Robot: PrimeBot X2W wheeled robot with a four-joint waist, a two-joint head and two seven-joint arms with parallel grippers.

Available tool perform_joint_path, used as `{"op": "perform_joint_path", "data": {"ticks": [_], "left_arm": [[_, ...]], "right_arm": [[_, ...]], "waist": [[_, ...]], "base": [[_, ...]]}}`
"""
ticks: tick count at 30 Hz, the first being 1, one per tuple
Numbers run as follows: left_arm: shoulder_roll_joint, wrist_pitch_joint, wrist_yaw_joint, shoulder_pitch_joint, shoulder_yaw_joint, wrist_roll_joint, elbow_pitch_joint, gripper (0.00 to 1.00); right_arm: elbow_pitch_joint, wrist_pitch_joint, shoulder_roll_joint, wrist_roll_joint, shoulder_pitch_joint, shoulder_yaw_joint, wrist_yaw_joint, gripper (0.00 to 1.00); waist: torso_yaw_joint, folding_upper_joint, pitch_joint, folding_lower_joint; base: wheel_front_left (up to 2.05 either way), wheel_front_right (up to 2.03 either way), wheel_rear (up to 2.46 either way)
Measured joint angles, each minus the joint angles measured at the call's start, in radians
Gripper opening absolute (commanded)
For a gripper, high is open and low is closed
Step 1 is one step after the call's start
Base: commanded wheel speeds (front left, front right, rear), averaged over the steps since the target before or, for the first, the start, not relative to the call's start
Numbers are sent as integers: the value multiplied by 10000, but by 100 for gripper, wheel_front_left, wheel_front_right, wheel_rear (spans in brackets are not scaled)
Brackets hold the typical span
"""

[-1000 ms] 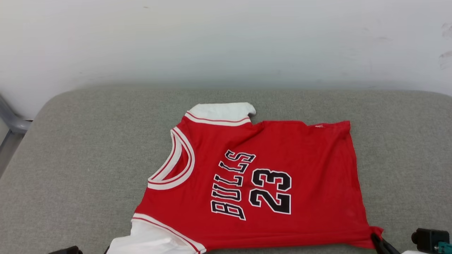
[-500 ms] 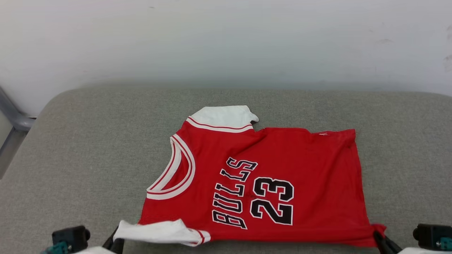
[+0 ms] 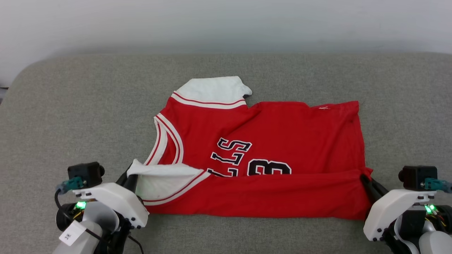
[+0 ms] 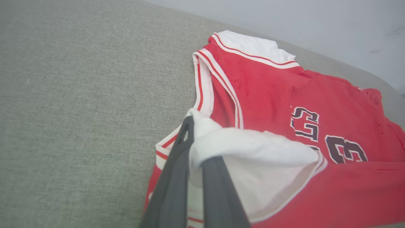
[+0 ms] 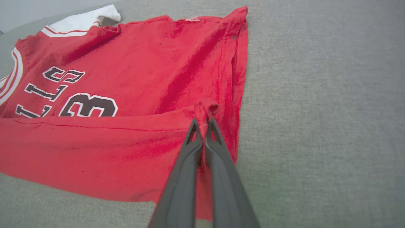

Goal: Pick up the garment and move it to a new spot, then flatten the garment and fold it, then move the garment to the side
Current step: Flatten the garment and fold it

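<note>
Grey cushion (image 3: 70,123) carries one red garment (image 3: 282,134), near edge lifted. Two grippers pinch it: left gripper (image 3: 131,177) the white sleeve (image 4: 253,148), right gripper (image 3: 365,179) a hem corner (image 5: 207,109).

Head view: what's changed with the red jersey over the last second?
The left gripper and right gripper carried the near edge of the red white-sleeved jersey forward, folding it over the black-and-white lettering; the near white sleeve now lies on the chest. Camera tilted too. Unchanged: both shut on fabric, far white sleeve flat on the grey cushion.
</note>
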Motion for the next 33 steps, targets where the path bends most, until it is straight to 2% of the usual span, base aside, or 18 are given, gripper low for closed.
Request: {"op": "perform_joint_path", "data": {"ticks": [8,13,17,18,19,20,21,22,23,29,33], "left_arm": [[-370,-251,-637,-1270,-61,44,1549,0],[-531,192,-1037,-1761,-345,-33,2445,0],[-581,274,-1174,-2010,-418,-40,2909,0],[-606,267,-1187,-2021,-420,-44,3005,0],[-635,257,-1206,-2023,-420,-67,3108,13],[-660,253,-1225,-2023,-424,-71,3179,34],[-686,157,-1221,-2022,-399,-84,3229,58],[-711,79,-1198,-2016,-359,-136,3292,86],[-706,4,-1154,-2006,-341,-128,3336,100],[-533,-307,-934,-1756,-222,-100,3306,100],[-261,-232,-780,-1493,-138,-125,3062,100]], "right_arm": [[1407,-504,-100,50,-921,221,0,0],[2084,-934,-134,67,-1311,510,2,0],[2522,-1432,-138,230,-1525,627,4,0],[2633,-1649,-121,270,-1585,616,4,13],[2773,-1718,-117,341,-1620,635,4,35],[2836,-1906,-132,357,-1625,688,2,75],[2886,-2136,-146,410,-1625,742,2,100],[2905,-2435,-173,414,-1625,782,2,100],[2878,-2744,-192,453,-1629,786,2,100],[2631,-4479,-401,337,-1626,729,0,100],[2261,-4903,-393,33,-1426,612,0,100]], "waist": [[-138,0,899,1],[-260,0,1192,-1],[-297,0,1183,-1],[-305,0,1152,-1],[-308,0,1104,-1],[-309,0,1050,-1],[-309,0,989,-1],[-308,0,915,-1],[-308,0,840,-1],[-302,0,354,-2],[-296,0,-14,-2]], "base": [[0,0,0],[0,0,0],[0,0,0],[0,0,0],[0,0,0],[0,0,0],[0,0,0],[0,0,0],[0,0,0],[0,0,0],[0,0,0]]}}
